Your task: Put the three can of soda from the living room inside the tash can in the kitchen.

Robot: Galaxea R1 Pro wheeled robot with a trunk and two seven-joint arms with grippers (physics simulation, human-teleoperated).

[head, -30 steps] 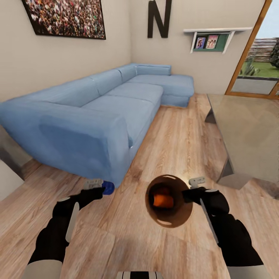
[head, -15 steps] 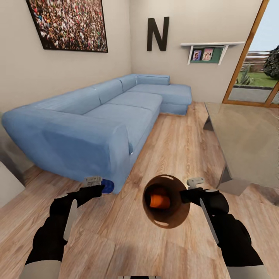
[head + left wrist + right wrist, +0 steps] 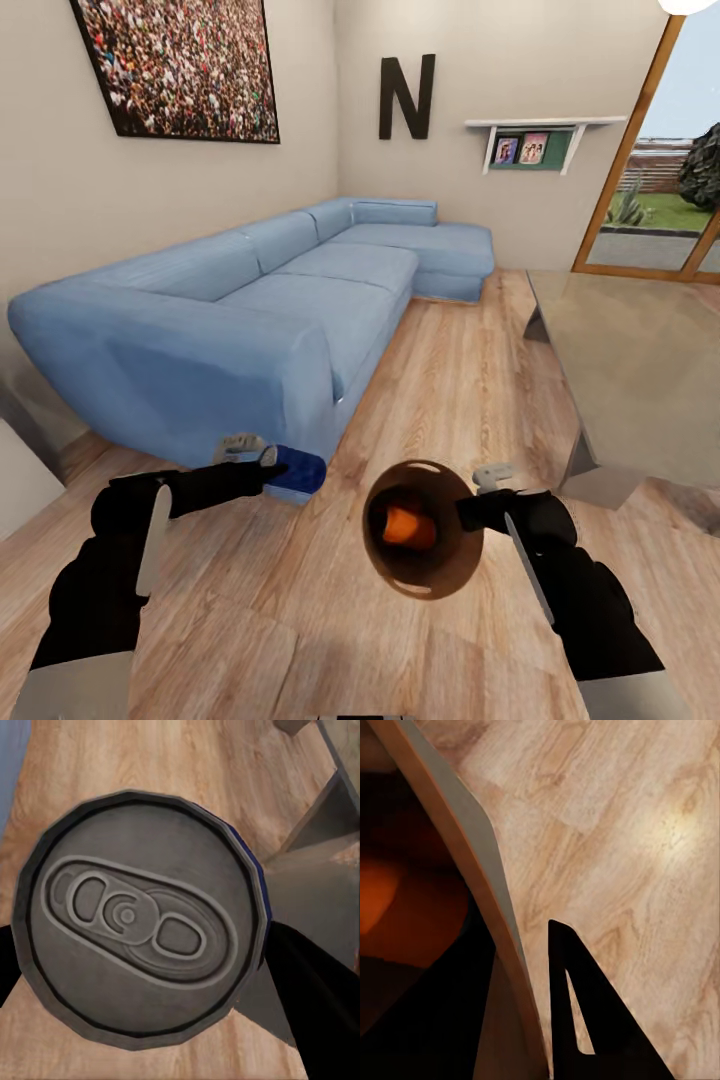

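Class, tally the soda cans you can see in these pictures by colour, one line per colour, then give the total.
Blue cans: 1, in the left gripper
Orange cans: 2 visible, inside the bin held by the right gripper
Total: 3

Robot body, two arms. Left arm (image 3: 110, 570): glossy black shell, bulbous segments, a pale grey stripe along the forearm, a white upper section at the frame edge. Right arm (image 3: 575, 590): same black casing and grey stripe (white upper section likewise). Light grey bracket atop each wrist. Black, tapered fingers (image 3: 585, 1020).
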